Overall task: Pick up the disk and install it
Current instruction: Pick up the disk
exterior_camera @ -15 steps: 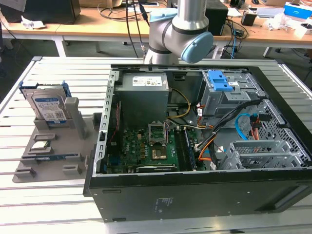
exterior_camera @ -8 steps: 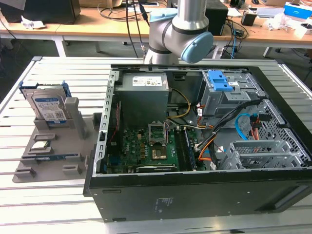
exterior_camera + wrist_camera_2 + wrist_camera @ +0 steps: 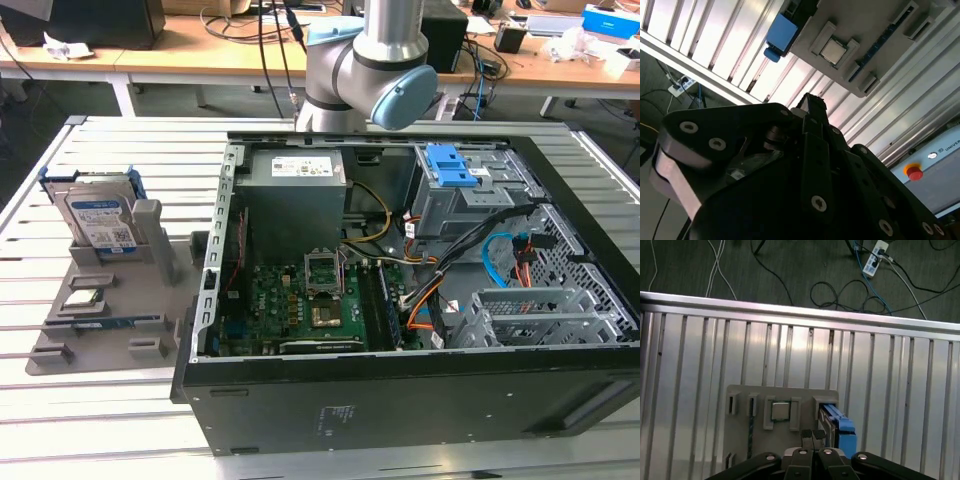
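- Your hand (image 3: pixel 813 434) is clenched, fingertips pressed together with nothing between them. Same in the second wrist view (image 3: pixel 812 102).
- It hangs above the grey fixture (image 3: pixel 790 392), clear of it and touching nothing.
- The disk (image 3: pixel 98 220) stands on edge in a slot at the end of the fixture (image 3: pixel 110 300) farther from the exterior camera. Its label faces that camera and the blue carrier frames it.
- The disk is outside the computer case (image 3: pixel 400 400), to the exterior view's left of it. The fixture rests on the slatted metal surface (image 3: pixel 60 420).
- In both wrist views you see the disk by its blue carrier (image 3: pixel 842 427) (image 3: pixel 781 31), apart from the hand.
- The processor chip (image 3: pixel 82 298) lies flat in its own pocket of the fixture, near the disk. You can also see it at (image 3: pixel 780 411) and (image 3: pixel 832 50).
- The memory stick (image 3: pixel 105 323) lies in a slot just beside the chip.
- The case lies on its side, open. The motherboard (image 3: pixel 290 305) and power supply (image 3: pixel 295 200) are exposed.
- The grey drive cage (image 3: pixel 455 205) sits inside the case with the blue latch (image 3: pixel 450 165) on top.
- In the exterior view, the arm (image 3: pixel 360 70) rises behind the case.
- In the second wrist view, a red button (image 3: pixel 914 172) sits on a grey box past the surface's edge.
- In the first wrist view, cables (image 3: pixel 850 295) lie on the floor beyond the surface's rail.
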`<state>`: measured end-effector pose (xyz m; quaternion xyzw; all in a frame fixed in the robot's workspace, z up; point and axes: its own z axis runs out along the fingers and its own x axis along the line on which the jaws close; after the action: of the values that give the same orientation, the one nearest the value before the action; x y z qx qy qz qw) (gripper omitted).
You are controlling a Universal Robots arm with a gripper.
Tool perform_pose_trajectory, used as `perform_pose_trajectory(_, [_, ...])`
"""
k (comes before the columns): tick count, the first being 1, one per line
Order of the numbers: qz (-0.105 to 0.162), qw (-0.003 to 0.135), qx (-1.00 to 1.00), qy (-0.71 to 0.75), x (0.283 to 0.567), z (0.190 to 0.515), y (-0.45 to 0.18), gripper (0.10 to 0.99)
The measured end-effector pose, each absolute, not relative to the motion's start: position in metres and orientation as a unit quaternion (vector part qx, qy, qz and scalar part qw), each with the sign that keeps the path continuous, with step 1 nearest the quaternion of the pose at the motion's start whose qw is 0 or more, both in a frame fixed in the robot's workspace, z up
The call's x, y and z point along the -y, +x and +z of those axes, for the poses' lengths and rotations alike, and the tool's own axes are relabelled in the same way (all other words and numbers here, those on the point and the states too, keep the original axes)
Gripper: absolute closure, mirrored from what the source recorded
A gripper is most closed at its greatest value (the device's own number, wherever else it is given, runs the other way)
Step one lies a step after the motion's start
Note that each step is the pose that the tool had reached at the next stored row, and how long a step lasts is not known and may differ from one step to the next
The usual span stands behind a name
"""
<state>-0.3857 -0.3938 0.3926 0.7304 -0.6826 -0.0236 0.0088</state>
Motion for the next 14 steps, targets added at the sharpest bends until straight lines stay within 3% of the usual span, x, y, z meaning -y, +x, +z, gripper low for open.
perform_pose_trajectory(11, [-0.024, 0.008, 0.712, 0.702, 0.3938, 0.3924, -0.3855, 0.973])
perform_pose_trajectory(12, [-0.024, 0.008, 0.712, 0.702, 0.3938, 0.3924, -0.3854, 0.851])
perform_pose_trajectory(14, [-0.024, 0.008, 0.712, 0.702, 0.3938, 0.3924, -0.3854, 0.733])
